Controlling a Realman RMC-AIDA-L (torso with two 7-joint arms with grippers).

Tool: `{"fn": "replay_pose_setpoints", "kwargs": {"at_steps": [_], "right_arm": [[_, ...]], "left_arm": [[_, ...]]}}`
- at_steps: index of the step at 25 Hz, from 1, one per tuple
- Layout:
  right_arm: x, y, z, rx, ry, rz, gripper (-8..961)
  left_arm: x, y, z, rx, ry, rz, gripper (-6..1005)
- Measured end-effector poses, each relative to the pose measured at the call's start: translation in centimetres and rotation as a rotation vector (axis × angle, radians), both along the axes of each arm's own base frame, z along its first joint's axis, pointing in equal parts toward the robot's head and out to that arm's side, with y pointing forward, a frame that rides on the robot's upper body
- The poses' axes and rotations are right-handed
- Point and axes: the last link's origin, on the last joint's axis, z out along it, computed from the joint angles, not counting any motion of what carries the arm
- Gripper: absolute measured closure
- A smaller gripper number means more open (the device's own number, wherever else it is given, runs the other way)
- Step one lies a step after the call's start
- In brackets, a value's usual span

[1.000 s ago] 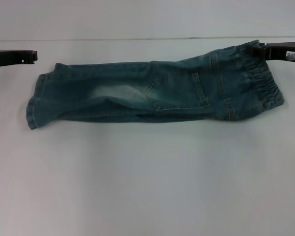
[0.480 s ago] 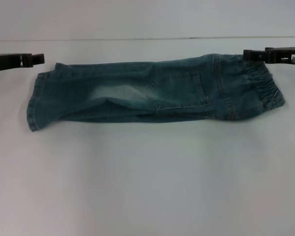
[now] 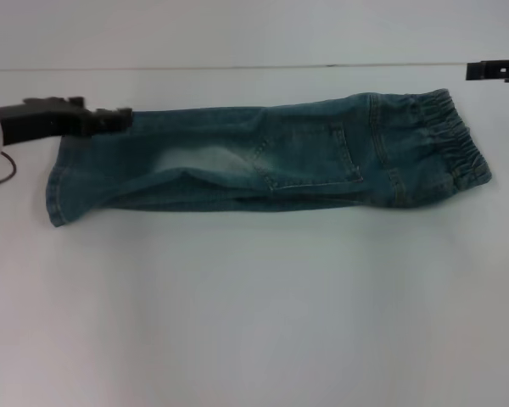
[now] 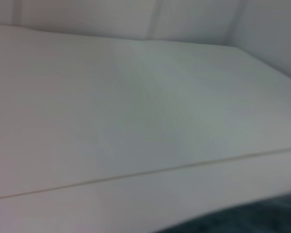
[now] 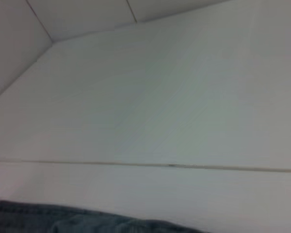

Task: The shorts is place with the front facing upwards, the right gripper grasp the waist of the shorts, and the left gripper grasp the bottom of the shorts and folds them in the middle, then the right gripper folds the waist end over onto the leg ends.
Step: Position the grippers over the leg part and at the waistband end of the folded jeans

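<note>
The denim shorts (image 3: pixel 271 161) lie flat across the white table, folded lengthwise. The ruched waist (image 3: pixel 458 148) is at the right and the hemmed leg ends (image 3: pixel 61 182) at the left. My left gripper (image 3: pixel 119 119) reaches in from the left, with its tip over the far corner of the leg ends. My right gripper (image 3: pixel 473 70) hangs at the far right edge, up and away from the waist, with nothing in it. A strip of denim (image 4: pixel 252 221) shows in the left wrist view, and another strip of denim (image 5: pixel 63 218) in the right wrist view.
The white table (image 3: pixel 254 305) stretches wide in front of the shorts. A thin seam (image 3: pixel 237 67) runs across behind them, where two parts of the table top meet. A thin cable (image 3: pixel 4 174) loops by the left arm.
The right gripper has left the waist and drawn back up and to the right; the waist has settled flat. The left gripper has moved right, onto the far corner of the leg ends.
</note>
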Motion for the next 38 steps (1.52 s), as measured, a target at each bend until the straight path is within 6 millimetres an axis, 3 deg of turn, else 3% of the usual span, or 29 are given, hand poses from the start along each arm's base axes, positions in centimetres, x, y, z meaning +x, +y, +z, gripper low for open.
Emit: {"fn": "replay_pose_setpoints", "kwargs": {"at_steps": [6, 11, 18, 27, 33, 38], "right_arm": [[-1.2, -1.3, 2.1, -0.129, 0.004, -0.087, 22], [-2.1, -1.9, 2.3, -0.220, -0.030, -0.142, 23], [-2.4, -1.2, -1.1, -0.299, -0.065, -0.154, 23], [-1.8, 0.2, -4.4, -0.257, -0.180, -0.150, 25], [-1.7, 0.7, -5.8, -0.247, -0.226, -0.133, 25], [-1.6, 0.9, -5.7, -0.232, -0.241, -0.126, 25]], "left_arm": [[2.0, -2.3, -1.3, -0.171, -0.042, -0.198, 50], [2.6, -3.1, -2.7, -0.226, -0.053, -0.253, 50], [2.8, -3.0, -3.8, -0.244, -0.050, -0.273, 50], [1.8, -3.1, -3.9, -0.206, -0.050, -0.230, 50], [1.5, -3.1, -4.1, -0.194, -0.053, -0.212, 50], [1.5, -3.1, -4.2, -0.194, -0.058, -0.206, 51]]}}
